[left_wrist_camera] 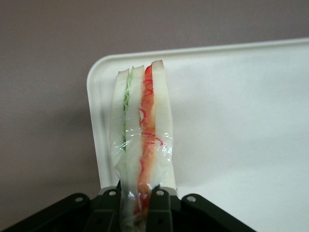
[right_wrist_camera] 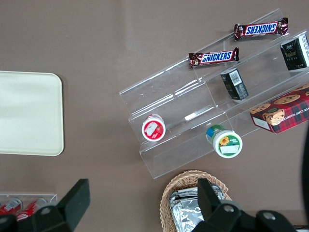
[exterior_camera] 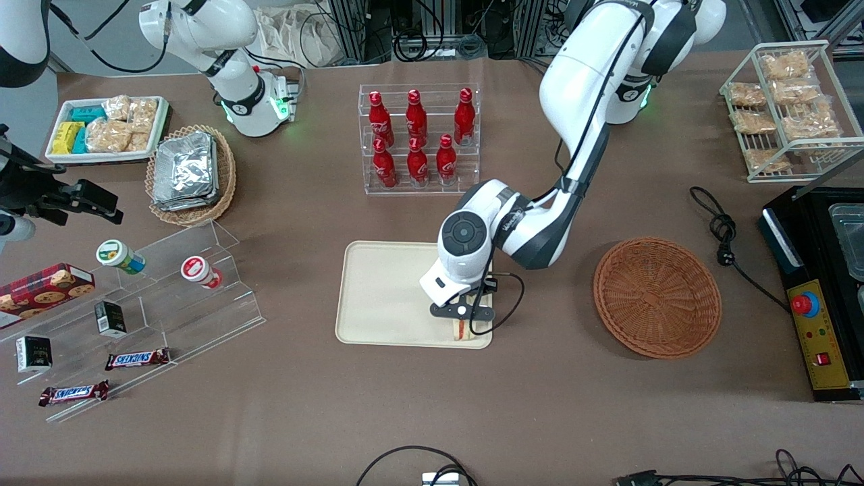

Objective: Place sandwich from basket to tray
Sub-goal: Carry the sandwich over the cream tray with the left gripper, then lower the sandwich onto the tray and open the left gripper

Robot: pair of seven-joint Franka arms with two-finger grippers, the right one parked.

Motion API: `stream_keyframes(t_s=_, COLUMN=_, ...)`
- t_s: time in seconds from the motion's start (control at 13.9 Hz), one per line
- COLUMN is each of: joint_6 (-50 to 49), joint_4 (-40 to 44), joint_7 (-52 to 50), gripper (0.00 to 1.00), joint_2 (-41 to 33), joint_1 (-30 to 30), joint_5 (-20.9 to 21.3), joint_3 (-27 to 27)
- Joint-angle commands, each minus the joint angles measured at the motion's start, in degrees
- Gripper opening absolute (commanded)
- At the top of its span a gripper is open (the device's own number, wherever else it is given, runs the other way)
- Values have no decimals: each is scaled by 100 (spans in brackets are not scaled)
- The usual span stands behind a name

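Note:
My left gripper [exterior_camera: 463,322] is over the corner of the cream tray [exterior_camera: 385,297] that is nearest the front camera and the basket. It is shut on the wrapped sandwich [left_wrist_camera: 141,140], a wedge of white bread with red and green filling; a bit of it shows below the fingers in the front view [exterior_camera: 460,330]. In the left wrist view the sandwich stands on edge over the tray's corner [left_wrist_camera: 231,121], pinched between the two black fingers [left_wrist_camera: 159,208]. The reddish-brown round basket [exterior_camera: 657,295] lies empty toward the working arm's end of the table.
A clear rack of red bottles [exterior_camera: 418,138] stands farther from the camera than the tray. A clear stepped stand [exterior_camera: 169,297] with cups and snacks lies toward the parked arm's end. A black cable [exterior_camera: 725,236] and a black machine [exterior_camera: 820,283] lie past the basket.

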Motion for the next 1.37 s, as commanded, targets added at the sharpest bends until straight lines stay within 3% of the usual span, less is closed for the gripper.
stream_keyframes(t_s=0.0, joint_6=86, joint_4=-219, joint_7=122, gripper=0, joint_2=-81, joint_1=-31, joint_5=71, joint_3=38)
stream_keyframes(t_s=0.07, joint_6=68, joint_4=-237, joint_7=123, gripper=0, joint_2=-80, joint_1=-31, joint_5=71, joint_3=38)
stream_keyframes(t_s=0.14, joint_6=68, joint_4=-237, joint_7=105, gripper=11, joint_2=-80, joint_1=-31, joint_5=71, joint_3=38)
stream_keyframes(t_s=0.22, joint_6=77, joint_4=-237, joint_7=70, gripper=81, joint_2=-80, joint_1=-31, joint_5=62, joint_3=38)
stream_keyframes(t_s=0.29, joint_6=86, joint_4=-254, joint_7=52, gripper=100, joint_2=-80, joint_1=-22, joint_5=53, joint_3=38)
stream_keyframes(t_s=0.72, joint_6=357, joint_4=-859, joint_7=-106, gripper=100, joint_2=-904, joint_1=83, joint_5=-183, joint_3=274)
stream_keyframes(t_s=1.01, joint_6=376, joint_4=-1265, joint_7=-71, gripper=100, joint_2=-1853, joint_1=566, joint_5=-772, joint_3=468)
stream_keyframes(t_s=1.3, joint_6=104, joint_4=-1729, joint_7=383, gripper=100, joint_2=-2785, joint_1=1154, joint_5=-799, joint_3=486)
